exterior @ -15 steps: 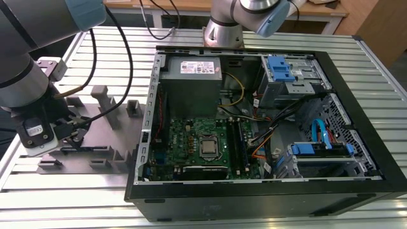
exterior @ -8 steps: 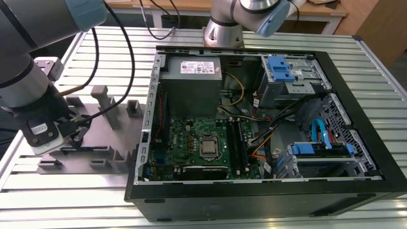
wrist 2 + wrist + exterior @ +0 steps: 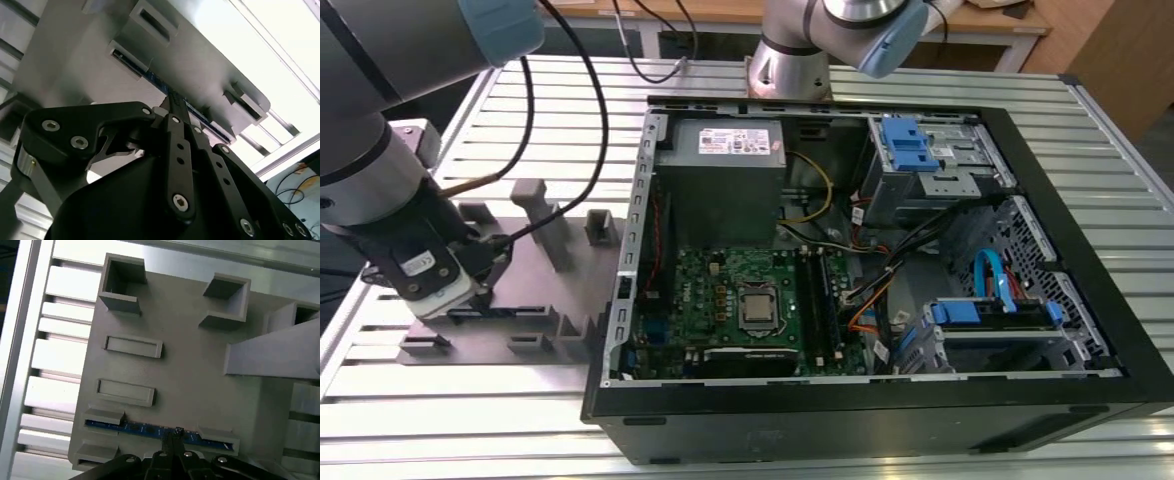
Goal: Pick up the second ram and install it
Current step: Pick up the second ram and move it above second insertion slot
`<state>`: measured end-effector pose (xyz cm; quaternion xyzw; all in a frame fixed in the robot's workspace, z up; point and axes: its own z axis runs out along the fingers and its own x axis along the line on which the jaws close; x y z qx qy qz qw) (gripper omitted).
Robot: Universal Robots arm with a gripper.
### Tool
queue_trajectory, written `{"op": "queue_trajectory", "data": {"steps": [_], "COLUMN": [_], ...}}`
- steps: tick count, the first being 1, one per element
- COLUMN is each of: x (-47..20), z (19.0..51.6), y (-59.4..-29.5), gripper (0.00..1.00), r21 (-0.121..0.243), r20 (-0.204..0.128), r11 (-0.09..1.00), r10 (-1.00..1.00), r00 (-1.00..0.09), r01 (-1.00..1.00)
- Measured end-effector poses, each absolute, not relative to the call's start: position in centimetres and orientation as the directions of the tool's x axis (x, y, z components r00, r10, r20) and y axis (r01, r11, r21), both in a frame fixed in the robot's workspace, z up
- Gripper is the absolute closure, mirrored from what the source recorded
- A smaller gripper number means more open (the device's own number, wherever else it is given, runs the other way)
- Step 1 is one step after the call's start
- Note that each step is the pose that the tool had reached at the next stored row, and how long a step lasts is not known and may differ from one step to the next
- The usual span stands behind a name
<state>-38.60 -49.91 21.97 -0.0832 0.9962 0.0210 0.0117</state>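
While the second ram (image 3: 140, 429) is standing on edge in the grey fixture (image 3: 200, 370), the gripper (image 3: 175, 433) is clamping its middle. Pick-up step is proceeding; freeing it is probably calling for a straight lift.

I see the slotted aluminium table (image 3: 454, 430) carrying a grey fixture plate (image 3: 534, 300) at the exterior view's left, an open computer case (image 3: 854, 425) centre-right, and the arm's base (image 3: 787, 75) at the top.
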Motion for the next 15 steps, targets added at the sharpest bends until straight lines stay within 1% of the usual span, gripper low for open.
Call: {"op": "queue_trajectory", "data": {"steps": [15], "x": [-38.6], "z": [21.95], "y": [-49.91], "gripper": [0.93], "r21": [0.04], "r20": [-0.027], "r11": [0.91], "r10": [-0.411], "r00": [-0.911], "r01": [-0.412]}}
